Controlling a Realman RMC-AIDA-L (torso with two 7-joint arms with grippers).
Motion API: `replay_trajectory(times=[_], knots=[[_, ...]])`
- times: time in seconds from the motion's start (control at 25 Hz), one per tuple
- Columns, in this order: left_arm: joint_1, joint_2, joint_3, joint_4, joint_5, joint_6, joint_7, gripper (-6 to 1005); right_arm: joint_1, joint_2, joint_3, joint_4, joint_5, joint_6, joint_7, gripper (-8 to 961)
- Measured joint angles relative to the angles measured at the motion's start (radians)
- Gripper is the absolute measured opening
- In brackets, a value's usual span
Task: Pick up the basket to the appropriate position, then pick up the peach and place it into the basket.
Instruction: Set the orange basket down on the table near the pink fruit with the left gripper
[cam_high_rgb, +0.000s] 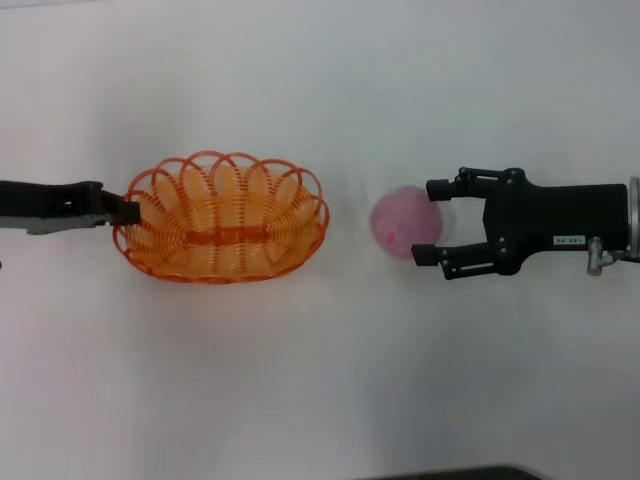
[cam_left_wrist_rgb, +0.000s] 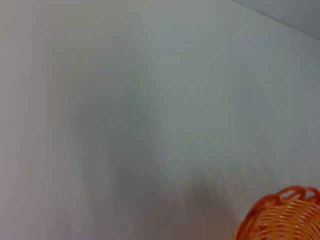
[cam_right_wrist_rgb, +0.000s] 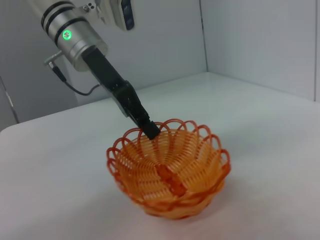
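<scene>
The orange openwork basket (cam_high_rgb: 222, 218) stands on the white table left of centre. My left gripper (cam_high_rgb: 128, 210) reaches in from the left and is shut on the basket's left rim; the right wrist view shows its dark fingers (cam_right_wrist_rgb: 149, 130) pinching the rim of the basket (cam_right_wrist_rgb: 170, 170). A piece of the basket rim (cam_left_wrist_rgb: 285, 215) shows in the left wrist view. The pink peach (cam_high_rgb: 403, 222) lies on the table right of the basket. My right gripper (cam_high_rgb: 440, 225) is open, its fingers on either side of the peach's right part. The peach is out of view in both wrist views.
The white table (cam_high_rgb: 320, 400) spreads all around. Grey walls (cam_right_wrist_rgb: 260, 40) rise behind the table in the right wrist view. A dark edge (cam_high_rgb: 450, 473) shows at the near side of the table.
</scene>
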Motion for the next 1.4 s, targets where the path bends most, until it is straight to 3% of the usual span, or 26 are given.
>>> replay_trajectory(times=[0.48,1.4], knots=[[0.054,-0.002,0.140,0.003,-0.055,-0.078,-0.026,62,-0.001,0.000,-0.044,0.002,-0.005,0.007,0.000,917],[0.078,-0.002,0.167,-0.034,-0.124,-0.139,-0.028,84,0.008,0.000,-0.046,0.002,-0.005,0.009,0.001,916]])
